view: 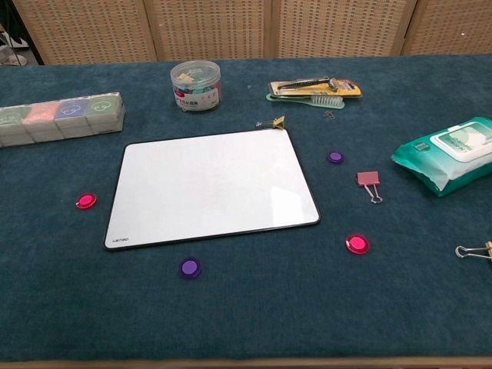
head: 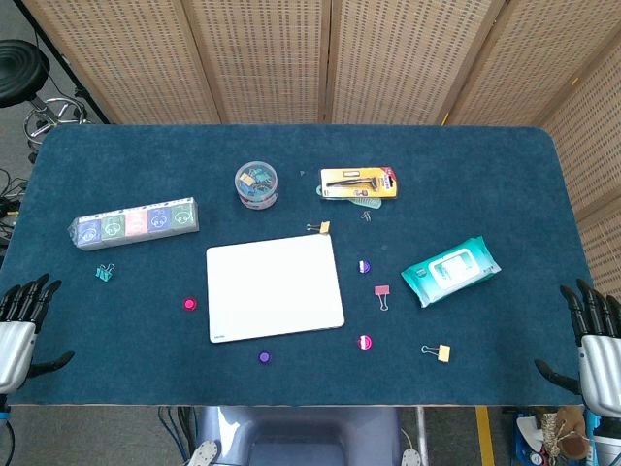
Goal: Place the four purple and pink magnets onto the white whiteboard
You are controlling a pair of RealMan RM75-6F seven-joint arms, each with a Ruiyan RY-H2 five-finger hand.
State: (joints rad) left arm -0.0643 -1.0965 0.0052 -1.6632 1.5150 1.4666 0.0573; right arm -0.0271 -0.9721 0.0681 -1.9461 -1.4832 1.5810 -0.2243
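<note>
While all four magnets lie off the whiteboard (view: 211,184) on the table (head: 485,175): first step unstarted. Left hand (head: 19,325), right hand (head: 594,340) at near corners, fingers wide, empty. Next: reach pink magnet (view: 86,201) beside whiteboard's left edge.

The head camera looks steeply down from above the near edge, taking in the whole blue table (head: 466,175) out to the wicker screens (head: 262,58). The chest camera sits lower and closer, facing forward at a shallower angle. Both share the whiteboard (head: 275,286) and the clutter around it.
</note>
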